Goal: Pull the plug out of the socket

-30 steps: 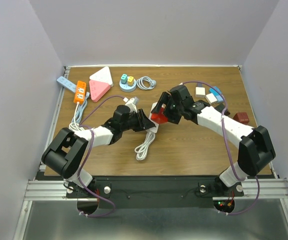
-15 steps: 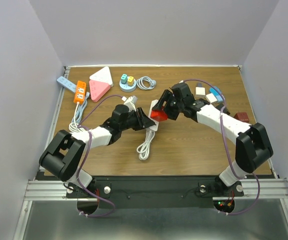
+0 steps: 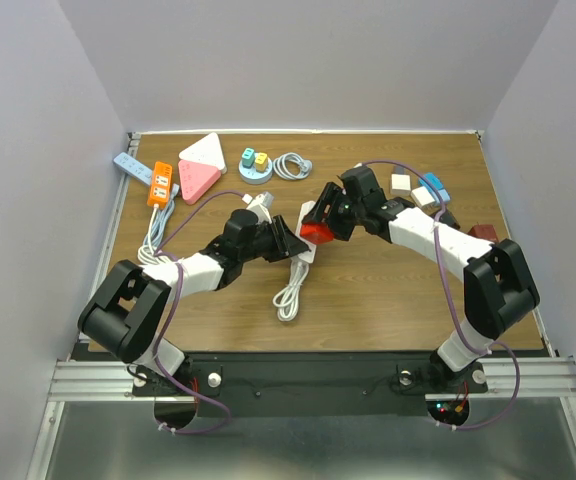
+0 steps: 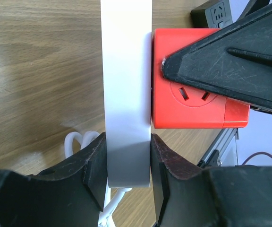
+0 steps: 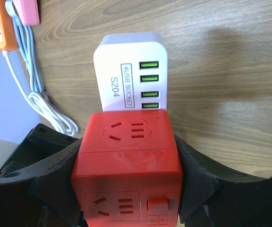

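Observation:
A red cube plug (image 3: pixel 315 230) with outlets on its faces sits flush against a white block marked "4USB SOCKET" (image 3: pixel 305 213), mid-table. My left gripper (image 3: pixel 293 243) is shut on the white block (image 4: pixel 126 94), which shows between its pads (image 4: pixel 94 165), with the red cube (image 4: pixel 192 101) pressed to the block's right side. My right gripper (image 3: pixel 324 222) is shut on the red cube (image 5: pixel 126 161), one finger on each side. In the right wrist view the white block (image 5: pixel 131 66) with green USB ports lies just beyond the cube. No gap shows between cube and block.
A coiled white cable (image 3: pixel 288 293) trails from the white block toward the front. At the back left are an orange power strip (image 3: pixel 159 183), a blue strip (image 3: pixel 133 168), pink and white triangular sockets (image 3: pixel 200 168), a round socket (image 3: pixel 256 166) and a cable coil (image 3: pixel 292 165). Small adapters (image 3: pixel 420 190) lie at right.
The right gripper has closed on the red cube. The left grip is unchanged and the cube stays against the white block.

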`<state>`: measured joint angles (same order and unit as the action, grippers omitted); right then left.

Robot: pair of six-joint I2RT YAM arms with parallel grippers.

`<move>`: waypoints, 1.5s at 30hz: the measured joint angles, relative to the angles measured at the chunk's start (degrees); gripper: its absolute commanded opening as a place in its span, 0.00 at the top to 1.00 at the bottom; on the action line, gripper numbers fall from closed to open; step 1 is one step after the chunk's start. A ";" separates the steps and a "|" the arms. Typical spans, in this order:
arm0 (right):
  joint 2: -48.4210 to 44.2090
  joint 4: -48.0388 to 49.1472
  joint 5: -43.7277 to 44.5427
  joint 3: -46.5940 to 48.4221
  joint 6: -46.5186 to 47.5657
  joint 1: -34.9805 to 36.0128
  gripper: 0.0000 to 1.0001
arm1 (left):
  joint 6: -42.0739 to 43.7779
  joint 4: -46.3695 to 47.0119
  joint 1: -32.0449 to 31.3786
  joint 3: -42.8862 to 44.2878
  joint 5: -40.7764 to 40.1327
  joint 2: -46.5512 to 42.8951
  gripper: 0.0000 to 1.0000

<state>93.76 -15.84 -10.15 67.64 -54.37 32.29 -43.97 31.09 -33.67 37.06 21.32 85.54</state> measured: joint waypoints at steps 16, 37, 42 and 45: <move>-0.33 -0.55 -1.31 -0.02 -0.24 -0.09 1.00 | 4.76 -0.94 -1.18 2.12 0.39 1.81 0.67; -1.92 -7.39 -7.32 0.00 0.37 -5.66 1.00 | 3.26 8.02 -0.46 2.62 5.46 8.83 1.00; -3.02 -8.96 -13.53 0.00 1.14 -9.16 1.00 | 4.11 10.95 -0.46 3.15 6.54 9.51 1.00; -3.02 -9.94 -16.37 0.00 1.97 -10.47 1.00 | 4.70 11.72 -0.46 3.32 7.19 10.01 1.00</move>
<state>90.74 -25.78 -26.52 67.64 -52.40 21.82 -39.27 42.81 -34.13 40.38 28.51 95.55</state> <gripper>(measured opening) 0.679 0.455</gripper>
